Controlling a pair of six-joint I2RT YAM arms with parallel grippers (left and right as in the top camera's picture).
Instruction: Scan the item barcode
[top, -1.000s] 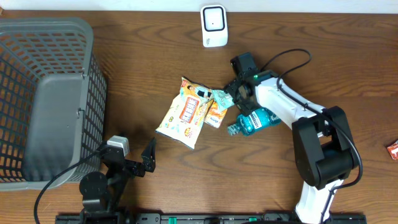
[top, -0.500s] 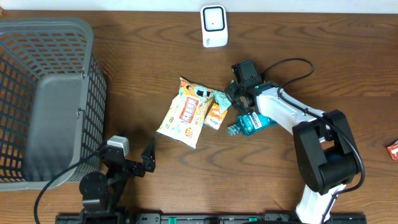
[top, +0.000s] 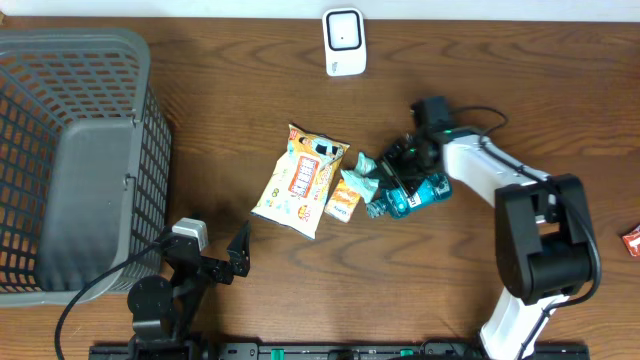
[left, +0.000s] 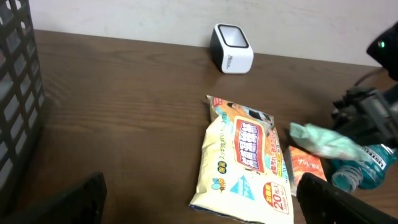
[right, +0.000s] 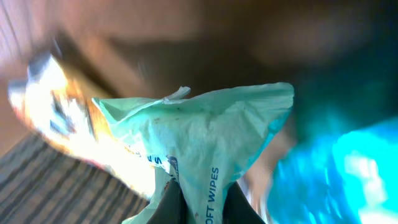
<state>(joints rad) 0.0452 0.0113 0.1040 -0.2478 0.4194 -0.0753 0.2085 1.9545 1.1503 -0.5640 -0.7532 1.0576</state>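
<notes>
Here, crinkled mint-green plastic wipes pack (right: 198, 134), pinched in right end effector (right: 202, 200)

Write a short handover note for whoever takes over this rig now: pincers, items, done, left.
Left pincer: open, empty, near the front edge.
Right pincer: shut on the green wipes packet, between the big wipes pack and the blue bottle.
Scanner: at the far edge, nothing in front of it.
Done: packet gripped.
Left: carry it to the scanner and show its barcode.
</notes>
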